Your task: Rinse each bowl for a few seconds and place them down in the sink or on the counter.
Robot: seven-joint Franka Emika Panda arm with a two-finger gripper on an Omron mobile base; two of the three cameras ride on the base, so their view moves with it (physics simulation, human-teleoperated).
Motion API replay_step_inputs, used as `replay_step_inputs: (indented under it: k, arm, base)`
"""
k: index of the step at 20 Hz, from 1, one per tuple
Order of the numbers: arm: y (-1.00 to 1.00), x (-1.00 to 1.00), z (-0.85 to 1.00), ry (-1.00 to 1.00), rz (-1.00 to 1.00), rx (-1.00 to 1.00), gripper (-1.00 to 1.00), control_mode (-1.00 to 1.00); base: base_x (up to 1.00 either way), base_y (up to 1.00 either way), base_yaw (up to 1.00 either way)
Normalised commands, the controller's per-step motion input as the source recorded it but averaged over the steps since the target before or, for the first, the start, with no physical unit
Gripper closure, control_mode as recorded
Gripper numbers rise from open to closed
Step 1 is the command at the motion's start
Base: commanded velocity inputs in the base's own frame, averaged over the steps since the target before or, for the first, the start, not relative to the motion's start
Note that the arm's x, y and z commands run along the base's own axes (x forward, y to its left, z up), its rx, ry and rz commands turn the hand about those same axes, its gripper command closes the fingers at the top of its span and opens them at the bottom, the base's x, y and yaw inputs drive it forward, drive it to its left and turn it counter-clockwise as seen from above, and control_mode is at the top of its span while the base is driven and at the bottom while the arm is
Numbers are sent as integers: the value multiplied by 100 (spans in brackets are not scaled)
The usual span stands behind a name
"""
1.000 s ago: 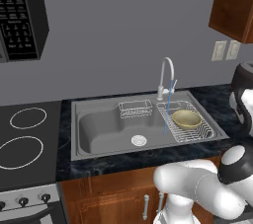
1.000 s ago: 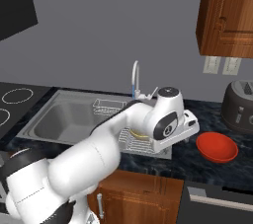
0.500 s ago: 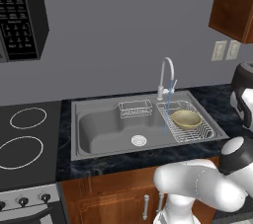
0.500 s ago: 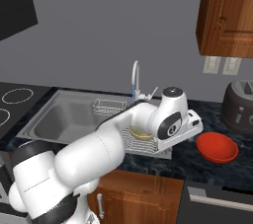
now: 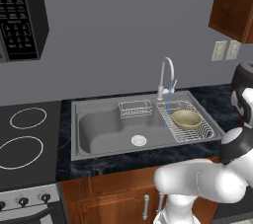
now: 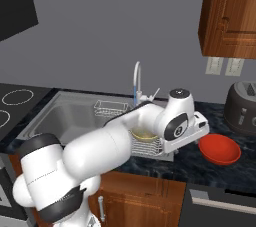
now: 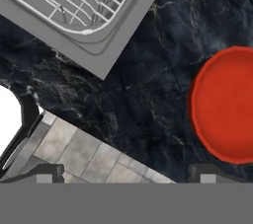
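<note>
Over the last second the arm has swung right, away from the small tan bowl point(image 5: 186, 118) left in the wire rack point(image 5: 190, 129) of the grey metal sink point(image 5: 99, 131), with water running from the curved tap point(image 5: 167, 76) beside it. The gripper point(image 7: 126, 176), fingers spread wide and holding nothing, now hangs over the dark marbled counter point(image 7: 148, 90) near the shallow glossy red bowl point(image 6: 220, 149). By my reading, 1 bowl is rinsed and set down and the other comes next.

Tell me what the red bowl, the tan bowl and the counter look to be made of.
Red bowl: glossy, uniform colour, probably plastic or glazed ceramic. Tan bowl: matte beige-yellow with a darker inside, perhaps stoneware or wood; hard to tell. Counter: dark polished stone, judging by the pale marbled veins.
</note>
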Motion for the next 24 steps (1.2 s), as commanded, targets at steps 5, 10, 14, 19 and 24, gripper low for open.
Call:
replay_step_inputs:
  k: [5,10,14,19,24]
  arm:
    - [-12,12,-11,1,0,0,-100,-100]
    - [-13,11,-10,1,0,0,-100,-100]
    - [-13,10,-8,1,0,0,-100,-100]
    - [-11,5,-9,0,0,0,-100,-100]
    - [-8,10,-7,1,0,0,-100,-100]
  base:
    - [0,0,0]
    - [0,0,0]
    - [0,0,0]
    - [0,0,0]
    - [0,0,0]
